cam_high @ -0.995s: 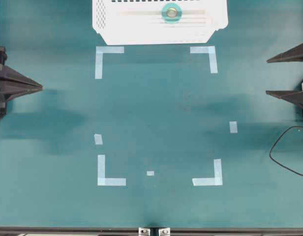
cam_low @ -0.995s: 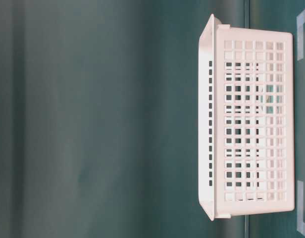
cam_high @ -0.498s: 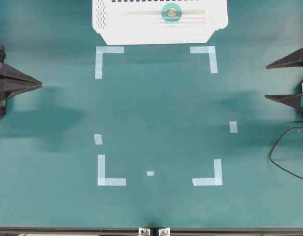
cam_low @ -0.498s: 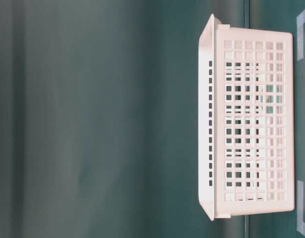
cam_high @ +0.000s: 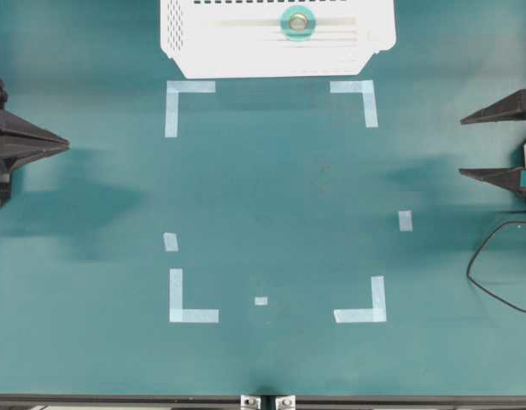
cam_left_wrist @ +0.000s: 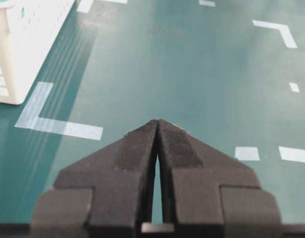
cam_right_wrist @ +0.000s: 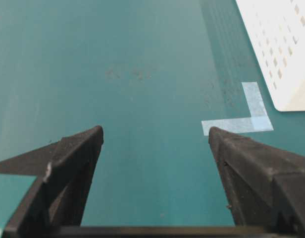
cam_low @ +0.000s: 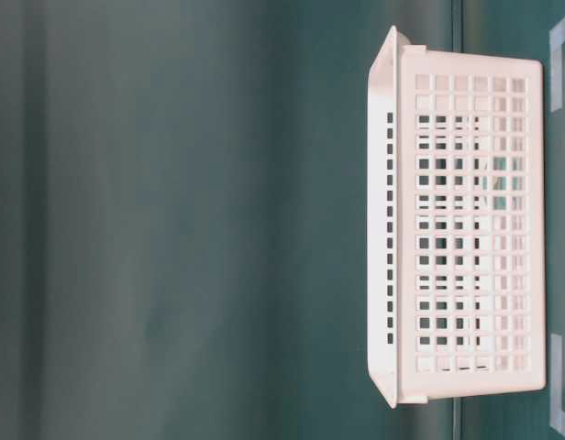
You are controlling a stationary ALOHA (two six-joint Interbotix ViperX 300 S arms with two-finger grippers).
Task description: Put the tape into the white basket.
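The teal tape roll [cam_high: 297, 22] with its pale core lies flat inside the white basket [cam_high: 203, 51] at the table's far edge. The basket's perforated wall stands at the right of the table-level view [cam_low: 466, 229]; a corner of it shows in the left wrist view [cam_left_wrist: 19, 49] and in the right wrist view [cam_right_wrist: 281, 54]. My left gripper [cam_high: 65, 147] is shut and empty at the left edge; its jaws meet at the tips in the left wrist view [cam_left_wrist: 157, 121]. My right gripper [cam_high: 462, 147] is open and empty at the right edge, with its jaws wide apart in the right wrist view [cam_right_wrist: 155, 136].
Pale-blue tape corner marks [cam_high: 190, 90] [cam_high: 364, 98] [cam_high: 190, 303] [cam_high: 365, 307] outline a rectangle on the teal table. Small tape bits [cam_high: 405, 220] [cam_high: 170, 242] [cam_high: 260, 301] lie near it. A black cable [cam_high: 493, 265] loops at the right edge.
The left gripper has drawn back slightly toward its own table edge. The right gripper's jaws stand a little lower. The tape and basket have not moved.
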